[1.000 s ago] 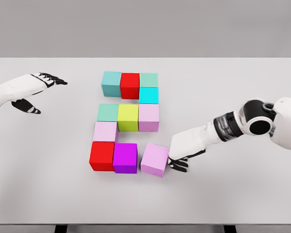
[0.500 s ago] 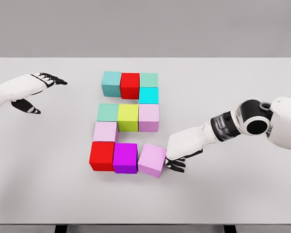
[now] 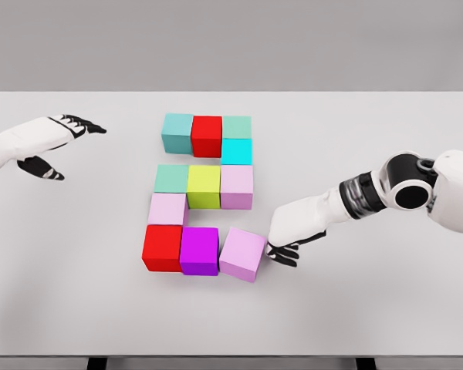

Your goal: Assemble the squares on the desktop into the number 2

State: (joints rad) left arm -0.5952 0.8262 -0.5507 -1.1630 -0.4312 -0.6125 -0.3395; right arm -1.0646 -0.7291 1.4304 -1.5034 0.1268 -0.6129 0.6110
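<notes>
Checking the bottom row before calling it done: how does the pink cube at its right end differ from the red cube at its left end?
The pink cube is pale and sits twisted out of line; the red cube is saturated and sits square. The right hand is against the pink cube; no hand touches the red one. Both look the same size and flank the magenta cube.

You can't see the white left arm [image 3: 15, 146] past the frame's left edge; the grey desktop's [image 3: 386, 308] near corners are cropped too.

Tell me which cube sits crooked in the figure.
The light pink cube ending the bottom row, by the right hand; it is rotated, the others sit square.
</notes>
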